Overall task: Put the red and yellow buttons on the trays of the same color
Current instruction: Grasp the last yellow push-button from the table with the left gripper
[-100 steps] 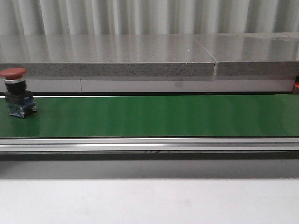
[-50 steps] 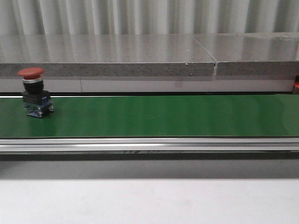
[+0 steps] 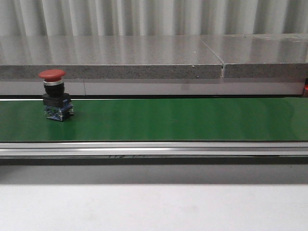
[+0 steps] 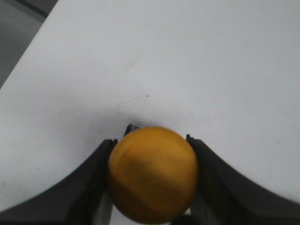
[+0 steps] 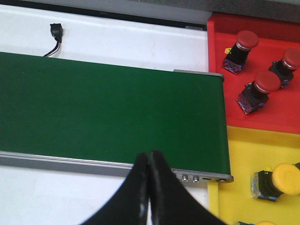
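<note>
Since a second ago the red button has ridden rightward along the green belt; you now see it standing upright on its dark base, cap on top, near the belt's left end in the front view; nothing else sits on the belt there.

Your left tool is pinching a yellow button; its two dark fingers press against either side of the round yellow cap, above the white counter; whether the button touches the counter you cannot tell, since the cap hides what lies under it.

Your right tool has its fingers pressed together with nothing between them; it hangs over the near edge of the belt, close to the belt's right end. Beside that end lies the red tray, holding three red buttons: one towards the far side, one beside it at the picture's edge, one nearer the yellow tray; all three lie tilted. The yellow tray adjoins the red one; it carries a yellow button lying on its side, and what looks like a second yellow cap, only partly seen at the frame's edge. A small black connector with a wire rests on the white surface beyond the belt.
</note>
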### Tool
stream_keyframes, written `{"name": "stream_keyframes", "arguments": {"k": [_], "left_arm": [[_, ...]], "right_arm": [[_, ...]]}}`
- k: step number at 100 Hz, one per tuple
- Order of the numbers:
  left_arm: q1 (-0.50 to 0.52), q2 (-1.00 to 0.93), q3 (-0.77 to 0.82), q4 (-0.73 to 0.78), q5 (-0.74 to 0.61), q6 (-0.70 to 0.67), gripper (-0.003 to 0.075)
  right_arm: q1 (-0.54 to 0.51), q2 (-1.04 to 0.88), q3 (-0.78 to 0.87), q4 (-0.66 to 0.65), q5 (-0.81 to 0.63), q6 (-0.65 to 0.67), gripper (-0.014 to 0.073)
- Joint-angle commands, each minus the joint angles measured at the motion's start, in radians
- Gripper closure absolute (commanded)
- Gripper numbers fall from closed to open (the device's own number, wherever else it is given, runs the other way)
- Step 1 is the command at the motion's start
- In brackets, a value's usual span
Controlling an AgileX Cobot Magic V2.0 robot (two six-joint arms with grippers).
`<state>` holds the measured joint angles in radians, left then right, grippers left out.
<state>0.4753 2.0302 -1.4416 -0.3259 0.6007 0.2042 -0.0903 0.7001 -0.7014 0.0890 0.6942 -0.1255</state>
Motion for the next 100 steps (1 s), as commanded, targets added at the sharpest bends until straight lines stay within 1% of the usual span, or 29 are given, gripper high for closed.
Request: {"name": "stream_keyframes", "arguments": {"k": [1,7,27,42,56,63,75,89,100], "left_arm": [[-0.001,-0.097,-0.031,-0.027,-0.017,-0.010,0.0699],[-0.001,-0.136,-0.031,-0.036,-0.013,-0.010,0.0741],[-0.026,-0.292,-0.031,-0.043,0.011,-0.004,0.0740],[-0.088,-0.401,-0.031,-0.034,0.060,0.000,0.0740],[-0.145,-0.465,-0.019,-0.028,0.093,0.000,0.0740],[-0.172,-0.495,0.010,-0.028,0.095,0.000,0.0740],[-0.214,-0.557,0.111,-0.026,0.092,0.000,0.0740],[-0.270,-0.621,0.244,-0.026,0.041,0.021,0.0740],[-0.307,-0.633,0.315,-0.026,0.005,0.023,0.0740]], "right_arm": [[0.000,-0.005,-0.024,-0.001,-0.059,-0.012,0.0662],[0.000,-0.005,-0.024,-0.001,-0.059,-0.012,0.0662],[0.000,-0.005,-0.024,-0.001,-0.059,-0.012,0.0662],[0.000,-0.005,-0.024,-0.001,-0.059,-0.012,0.0662],[0.000,-0.005,-0.024,-0.001,-0.059,-0.012,0.0662],[0.000,-0.005,-0.024,-0.001,-0.059,-0.012,0.0662],[0.000,-0.005,-0.024,-0.001,-0.059,-0.012,0.0662],[0.000,-0.005,-0.024,-0.001,-0.059,-0.012,0.0662],[0.000,-0.005,-0.024,-0.001,-0.059,-0.012,0.0662]]}}
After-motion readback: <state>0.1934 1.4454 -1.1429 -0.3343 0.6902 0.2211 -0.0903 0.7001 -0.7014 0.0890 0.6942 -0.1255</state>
